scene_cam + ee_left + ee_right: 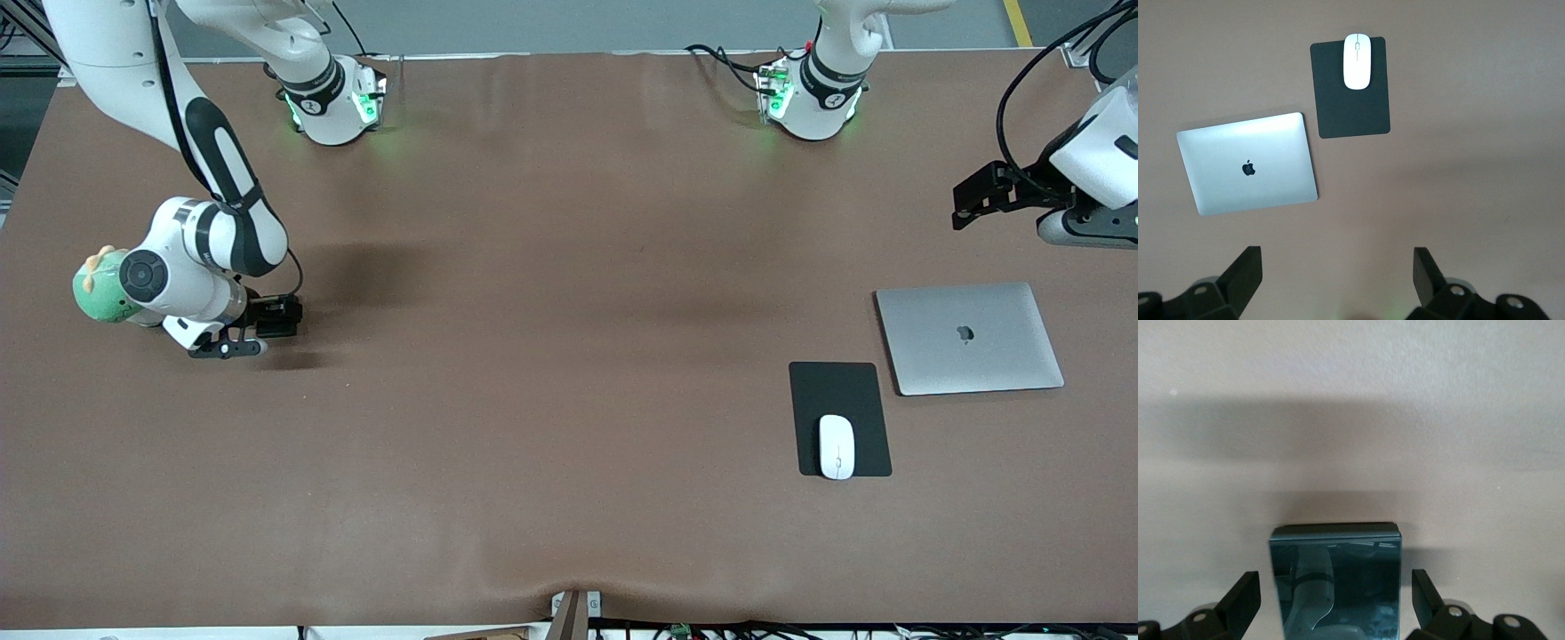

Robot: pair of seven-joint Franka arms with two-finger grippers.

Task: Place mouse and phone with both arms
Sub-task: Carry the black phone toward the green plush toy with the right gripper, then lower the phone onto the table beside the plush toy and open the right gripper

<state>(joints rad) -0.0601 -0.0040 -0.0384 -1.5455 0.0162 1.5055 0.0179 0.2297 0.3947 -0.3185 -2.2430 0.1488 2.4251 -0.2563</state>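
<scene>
Two arms are at work over a brown surface (533,400), and the mouse half of the job looks done: the mouse (837,446) lies on a black mat (840,391), at the mat's edge nearest the front camera, just beside a closed silver laptop (969,338) toward the left arm's end. The left gripper (969,200) hangs above the bare surface near the laptop with its fingers (1245,273) spread wide and nothing between them; that arm seems to wait. The phone step is in hand at the right arm's end, where the right gripper (227,347) sits low over the surface beside a green plush toy (102,284). In the front view the arm's own bulk hides the phone entirely. Only the right wrist view shows it: the phone (1335,580), dark and glossy, lies between the parted fingers (1245,597), which stand clear of its edges. I judge the next move to be either closing on the phone or lifting straight away from it; I cannot tell which, but neither should shove it sideways.
</scene>
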